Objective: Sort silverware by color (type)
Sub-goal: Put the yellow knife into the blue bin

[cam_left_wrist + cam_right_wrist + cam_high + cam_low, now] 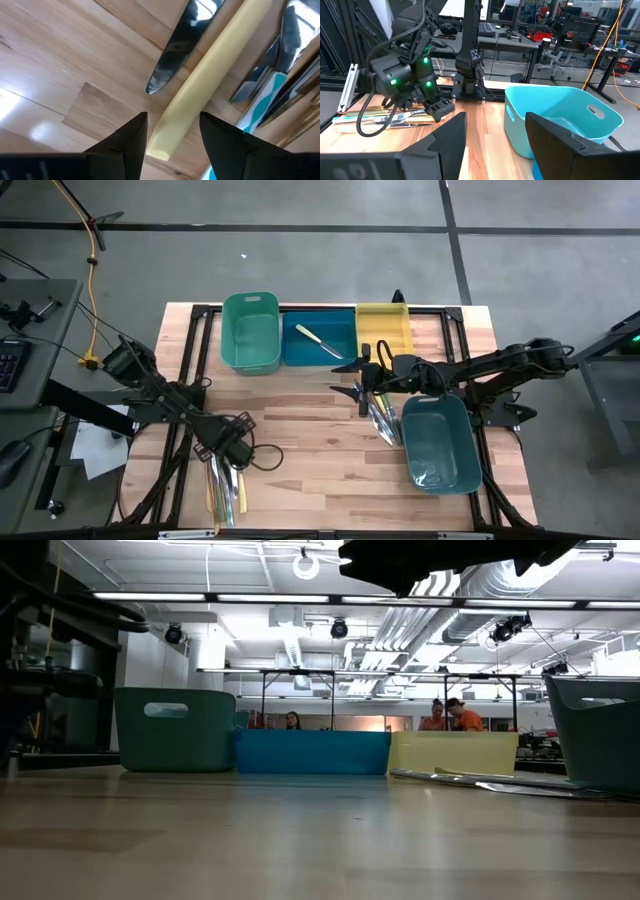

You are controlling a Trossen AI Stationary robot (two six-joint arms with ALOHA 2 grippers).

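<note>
A heap of silverware [222,488] lies flat on the wooden table near its front left. My left gripper [229,448] points down over the heap's far end, open. In the left wrist view, my left gripper [172,134] has a fingertip on either side of a pale yellow handle [205,80], with a gap on each side. A knife blade [179,47] lies beside that handle. A second heap of silverware [380,418] lies right of centre. Above it my right gripper [362,376] stands level and open [492,135], holding nothing.
Along the far edge stand a green bin [250,332], a blue bin [338,332] with a yellow-handled knife [318,342] in it, and a yellow bin [383,328]. A teal bin [440,445] sits at the right front. Bare wood lies in the middle.
</note>
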